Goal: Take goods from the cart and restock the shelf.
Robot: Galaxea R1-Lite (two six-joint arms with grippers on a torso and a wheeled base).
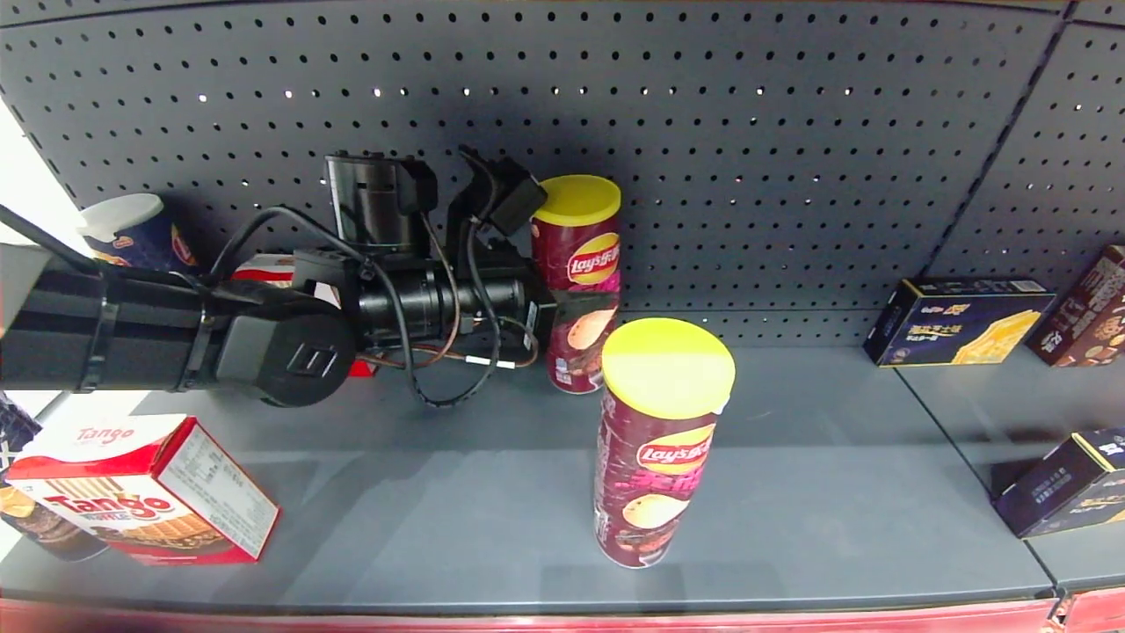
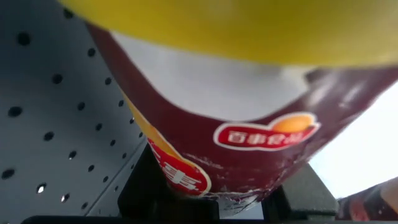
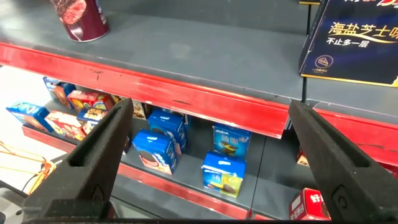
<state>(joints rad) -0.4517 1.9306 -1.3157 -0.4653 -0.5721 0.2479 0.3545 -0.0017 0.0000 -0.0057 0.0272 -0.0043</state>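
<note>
The left pincer [image 1: 552, 318] is clenched around the middle of a maroon chip can with a yellow lid [image 1: 577, 255]; up close, this held can [image 2: 249, 143] sits between the black fingers [image 2: 140, 196]. It stands upright behind the front can [image 1: 661, 440], a matching can that stands free near the middle of the grey shelf [image 1: 835, 492]. The held can is a little to the left of the front can and close to the pegboard wall [image 1: 747, 132]. Left of the front can lies a red and white wafer box [image 1: 149, 501], and farther back on that side stands a blue can with a white lid [image 1: 136, 230]. Right of the front can, at the back, lies a dark blue box [image 1: 958, 321]. The right pincer [image 3: 210, 104] is released, its fingers spread wide with nothing between them, below the shelf's red front edge [image 3: 155, 84] and above blue boxes [image 3: 158, 146] on a lower level
</note>
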